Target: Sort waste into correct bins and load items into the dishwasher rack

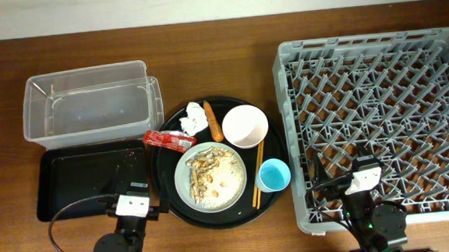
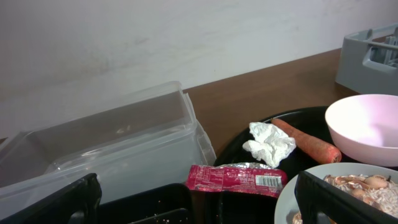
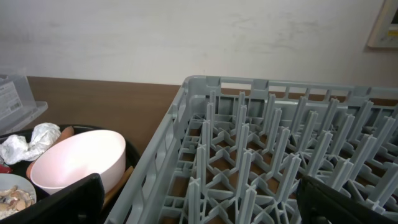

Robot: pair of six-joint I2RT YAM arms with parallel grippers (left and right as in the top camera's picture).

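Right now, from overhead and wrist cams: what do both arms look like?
Left arm: black rounded body, white housing with a small dark label, black cable looping off it. Right arm: same black body and white housing, thin black cable, tiny green light. Wrist views show matte black, blocky jaws.

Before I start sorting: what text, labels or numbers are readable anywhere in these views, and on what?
Nothing can be read as words in any view.
red foil wrapper: a white label with fine print, too small to read.
clear tub: a sticker with faint marks at the picture's edge, blurred and cut off.
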